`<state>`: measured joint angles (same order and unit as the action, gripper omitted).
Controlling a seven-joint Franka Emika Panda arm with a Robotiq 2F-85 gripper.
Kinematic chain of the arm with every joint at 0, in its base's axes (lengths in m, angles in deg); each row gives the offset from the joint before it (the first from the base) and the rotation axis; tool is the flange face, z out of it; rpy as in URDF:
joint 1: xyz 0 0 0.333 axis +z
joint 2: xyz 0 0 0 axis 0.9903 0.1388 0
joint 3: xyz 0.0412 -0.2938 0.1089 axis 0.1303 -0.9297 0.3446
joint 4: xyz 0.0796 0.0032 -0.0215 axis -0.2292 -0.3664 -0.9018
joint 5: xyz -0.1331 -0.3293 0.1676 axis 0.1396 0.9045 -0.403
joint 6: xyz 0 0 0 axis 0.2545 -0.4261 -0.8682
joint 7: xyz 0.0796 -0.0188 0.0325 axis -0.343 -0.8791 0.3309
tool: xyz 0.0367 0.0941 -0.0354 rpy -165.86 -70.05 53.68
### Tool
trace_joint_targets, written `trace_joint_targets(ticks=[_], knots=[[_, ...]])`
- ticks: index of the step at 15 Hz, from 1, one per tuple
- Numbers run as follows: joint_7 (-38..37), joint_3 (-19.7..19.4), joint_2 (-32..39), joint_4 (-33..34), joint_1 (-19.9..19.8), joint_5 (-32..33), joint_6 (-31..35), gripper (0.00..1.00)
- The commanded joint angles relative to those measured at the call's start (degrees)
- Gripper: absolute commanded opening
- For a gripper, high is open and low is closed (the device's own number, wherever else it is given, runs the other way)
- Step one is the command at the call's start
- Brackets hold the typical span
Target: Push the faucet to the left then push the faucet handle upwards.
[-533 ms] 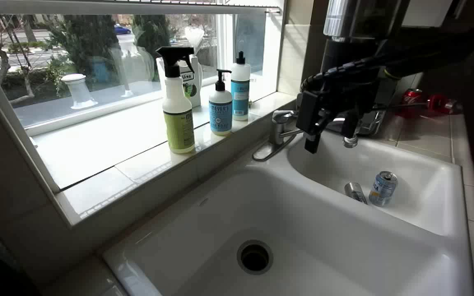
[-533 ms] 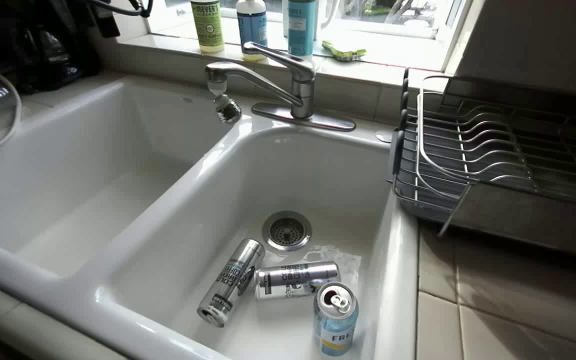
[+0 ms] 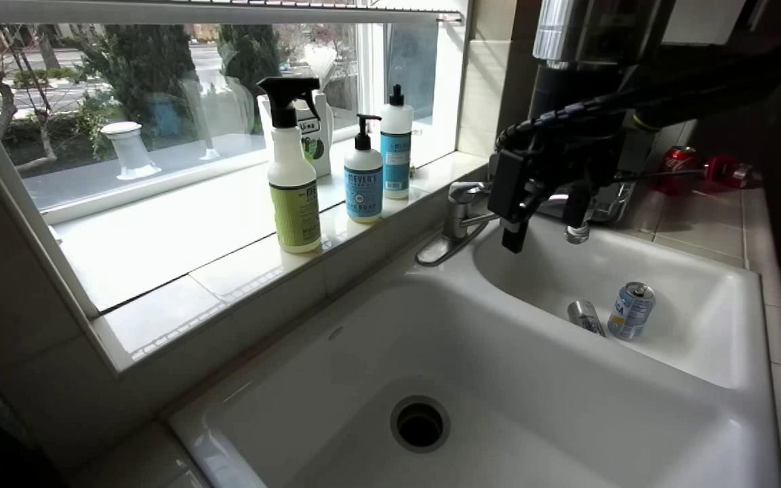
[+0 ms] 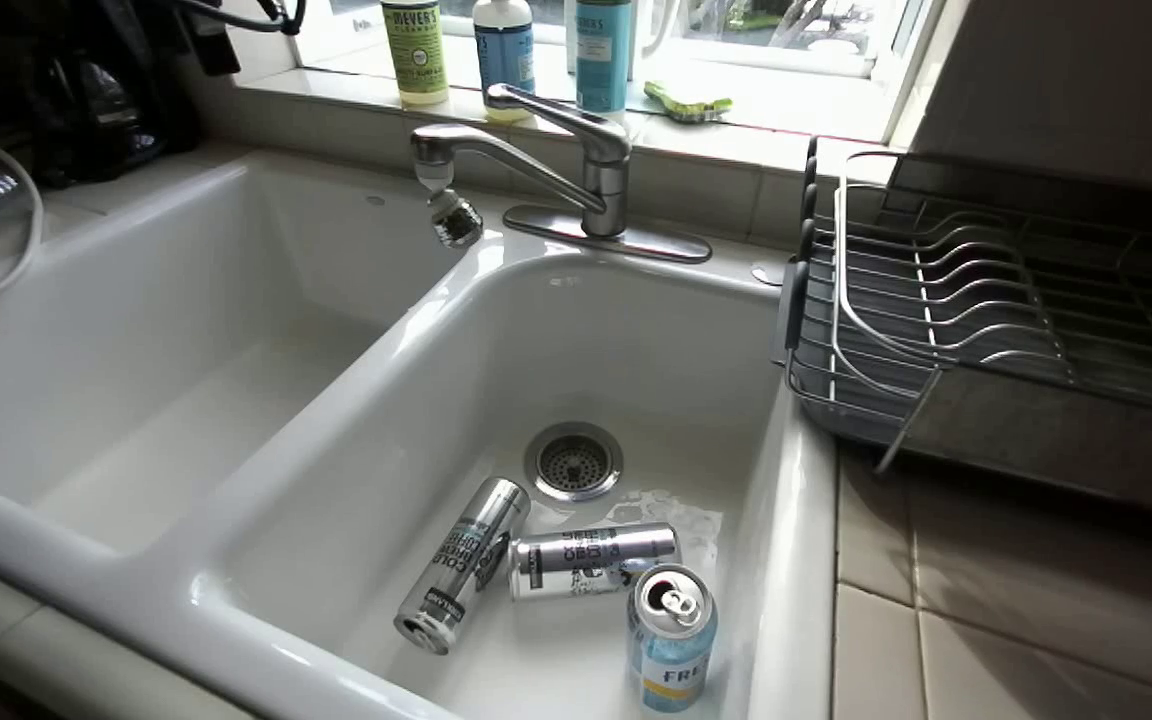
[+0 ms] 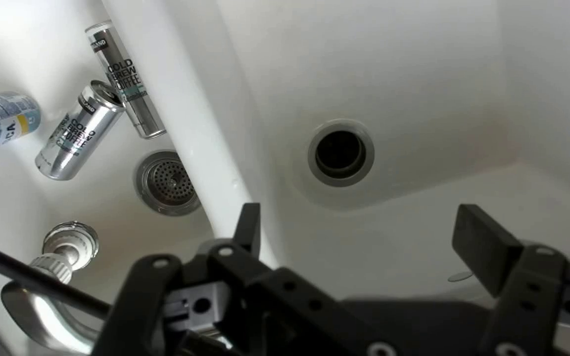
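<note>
The chrome faucet (image 4: pixel 606 190) stands behind the double sink, its spout (image 4: pixel 511 155) angled left over the divider in that exterior view. Its lever handle (image 4: pixel 546 110) slants up to the left above the spout. A swivel nozzle (image 4: pixel 454 215) hangs from the spout. In an exterior view my gripper (image 3: pixel 545 224) covers part of the faucet (image 3: pixel 457 213), and the nozzle (image 3: pixel 577 234) shows below a finger. In the wrist view my gripper (image 5: pixel 364 232) is open and empty above the basin with the open drain; the nozzle (image 5: pixel 70 247) lies to its left, apart from the fingertips.
Several bottles, including a green spray bottle (image 3: pixel 294 203), stand on the windowsill. A blue can (image 4: pixel 673 640) and silver cans (image 4: pixel 464 565) are in one basin. A dish rack (image 4: pixel 986 300) stands beside it. The sink divider (image 5: pixel 191 99) runs between the basins.
My gripper and the faucet show no visible movement. Outside the window, a blue car is gone from view.
</note>
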<state>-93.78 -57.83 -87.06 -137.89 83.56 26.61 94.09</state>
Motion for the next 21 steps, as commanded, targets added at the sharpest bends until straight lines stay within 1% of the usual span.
trace_joint_targets(ticks=[1,2,3,5,9,11,13,16,21], knots=[[-0.3,-1.2,0.1,0.1,1.3,0.4,-0.1,1.00],[-1.8,-1.6,-1.2,-0.4,0.5,1.5,0.4,1.00],[-1.4,-2.2,-2.0,-0.7,0.3,1.9,0.5,1.00],[-2.7,-3.1,-4.9,-1.6,-0.9,5.5,0.8,1.00],[-0.5,-6.0,-9.2,-2.9,-3.2,11.3,3.2,1.00],[2.1,-7.7,-10.6,-4.2,-4.0,12.5,6.2,1.00],[5.6,-9.8,-11.2,-5.8,-4.5,11.8,9.3,1.00],[13.0,-12.9,-10.8,-8.6,-4.4,10.7,14.1,1.00],[22.4,-15.5,-8.5,-11.7,-3.9,10.0,18.1,1.00]])
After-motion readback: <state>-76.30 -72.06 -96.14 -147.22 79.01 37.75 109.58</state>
